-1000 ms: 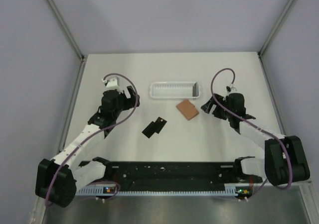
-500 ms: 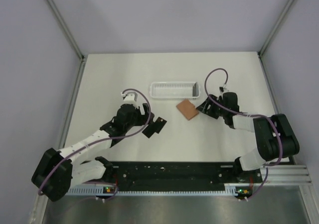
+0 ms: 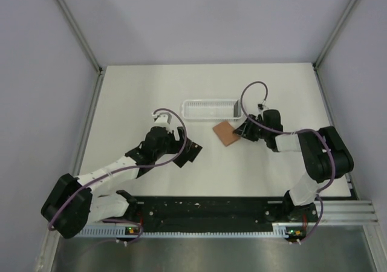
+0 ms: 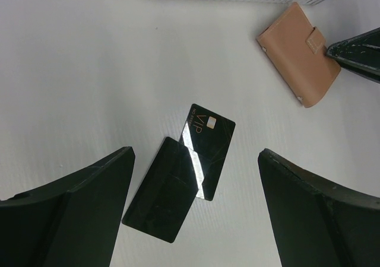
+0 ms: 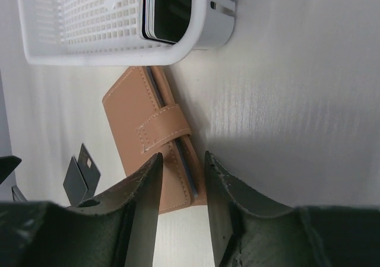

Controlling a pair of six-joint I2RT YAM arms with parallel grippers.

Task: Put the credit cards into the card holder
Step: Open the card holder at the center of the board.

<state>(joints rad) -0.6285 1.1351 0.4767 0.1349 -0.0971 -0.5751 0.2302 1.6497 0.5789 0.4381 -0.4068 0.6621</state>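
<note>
Cards [image 4: 181,181] overlap mid-worktop beneath the left gripper [image 4: 196,160], fingers wide apart; pinching could lift both. Right gripper [image 5: 182,157] straddles the wallet [image 5: 133,115], clamping unclear.

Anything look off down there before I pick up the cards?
The two credit cards overlap at one end, both askew. The card holder lies shut, strap across its edge, beside the white tray.
</note>
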